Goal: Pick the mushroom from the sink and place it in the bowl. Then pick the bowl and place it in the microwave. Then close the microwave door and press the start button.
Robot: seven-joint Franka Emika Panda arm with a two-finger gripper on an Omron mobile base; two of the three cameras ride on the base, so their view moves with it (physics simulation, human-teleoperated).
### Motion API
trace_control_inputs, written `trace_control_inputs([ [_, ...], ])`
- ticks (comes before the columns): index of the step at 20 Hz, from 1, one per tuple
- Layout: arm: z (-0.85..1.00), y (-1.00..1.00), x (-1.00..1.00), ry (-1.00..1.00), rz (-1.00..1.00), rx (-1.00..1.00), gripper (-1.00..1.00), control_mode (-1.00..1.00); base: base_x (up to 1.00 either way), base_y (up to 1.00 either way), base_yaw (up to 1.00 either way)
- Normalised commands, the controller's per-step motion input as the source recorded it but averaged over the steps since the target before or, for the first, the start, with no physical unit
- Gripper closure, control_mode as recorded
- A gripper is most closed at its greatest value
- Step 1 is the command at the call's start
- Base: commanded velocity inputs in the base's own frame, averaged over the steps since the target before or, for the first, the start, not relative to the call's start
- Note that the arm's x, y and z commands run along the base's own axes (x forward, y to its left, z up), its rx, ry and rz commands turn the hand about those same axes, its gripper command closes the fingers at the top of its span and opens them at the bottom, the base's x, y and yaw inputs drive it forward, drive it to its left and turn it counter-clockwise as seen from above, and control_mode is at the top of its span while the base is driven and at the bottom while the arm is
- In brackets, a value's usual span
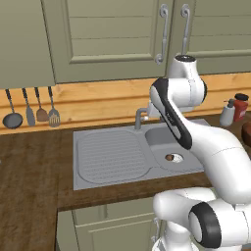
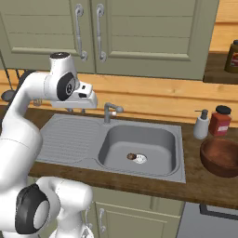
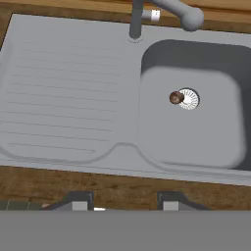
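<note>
One mushroom (image 3: 175,97) lies beside the drain in the sink (image 3: 63,98); the bowl (image 2: 220,157) holds nothing, the jaws empty and parted.

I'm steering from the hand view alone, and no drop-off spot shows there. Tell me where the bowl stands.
Observer: The bowl stands on the wooden counter, just right of the sink.
Operator: Name whatever crowds it.
Observer: A white soap dispenser and a red jar stand behind it, toward the wall; both look apart from the bowl.
Operator: Give me the end effector's height.
Observer: The end effector hangs over the counter's front edge, roughly in line with the faucet and far higher than its top, well above the basin floor.
</note>
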Motion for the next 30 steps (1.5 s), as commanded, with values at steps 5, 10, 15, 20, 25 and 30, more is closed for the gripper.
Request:
trace_control_inputs([
  [5,-0.12,-0.24,-0.15,-0.08,-0.01,0.00,-1.00,-1.00,0.00,0.00,0.00],
  [10,-0.37,-0.95,-0.18,-0.03,-0.03,0.12,-1.00,-1.00,0.00,0.00,0.00],
  [15,-0.59,-0.97,-0.03,0.08,-0.06,0.14,-1.00,-1.00,0.00,0.00,0.00],
  [20,-0.58,-0.54,-0.01,0.08,-0.04,0.04,-1.00,-1.00,0.00,0.00,0.00],
  [25,-0.68,-0.34,0.03,0.05,-0.03,0.02,-1.00,-1.00,0.00,0.00,0.00],
  [30,-0.83,-0.11,0.25,0.01,-0.05,0.04,-1.00,-1.00,0.00,0.00,0.00],
])
